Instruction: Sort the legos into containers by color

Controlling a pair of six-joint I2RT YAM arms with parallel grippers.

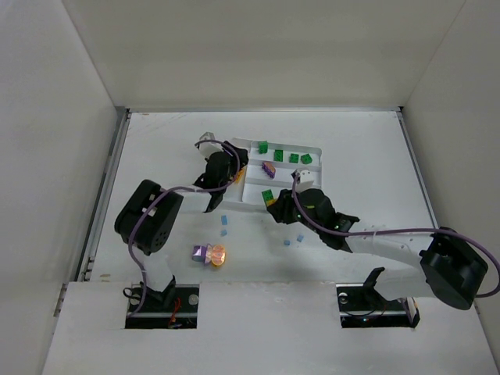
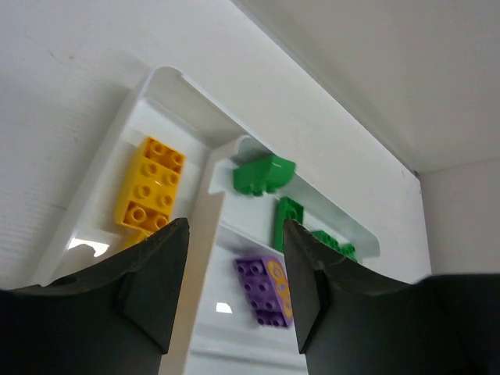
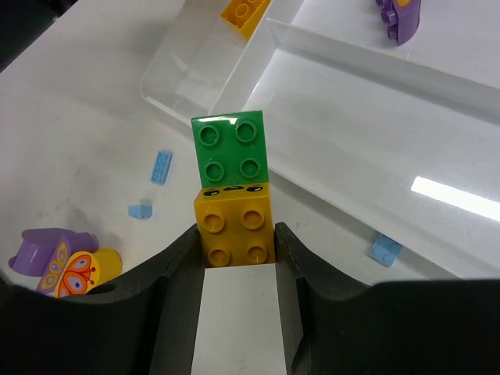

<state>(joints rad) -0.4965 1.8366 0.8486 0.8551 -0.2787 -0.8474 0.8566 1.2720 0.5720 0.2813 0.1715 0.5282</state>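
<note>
Right end effector (image 3: 234,250): gripping a yellow brick (image 3: 234,230) by its sides, with a green brick (image 3: 230,148) adjoining its far end, both hanging at the near rim of the white tray (image 3: 351,117).
Left end effector (image 2: 234,273): hovering over the tray's left end, fingers half open and holding nothing. Below it a second yellow brick (image 2: 148,183), green bricks (image 2: 263,173) and a purple brick (image 2: 266,291) are lying in separate compartments.
Desk (image 1: 359,156): carrying a purple-and-orange butterfly piece (image 1: 208,254) and tiny light blue bricks (image 1: 223,222).

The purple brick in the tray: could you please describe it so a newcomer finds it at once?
Find the large white tray. Just in front of its far row of green bricks lies the purple brick, the tray's only purple piece.
</note>
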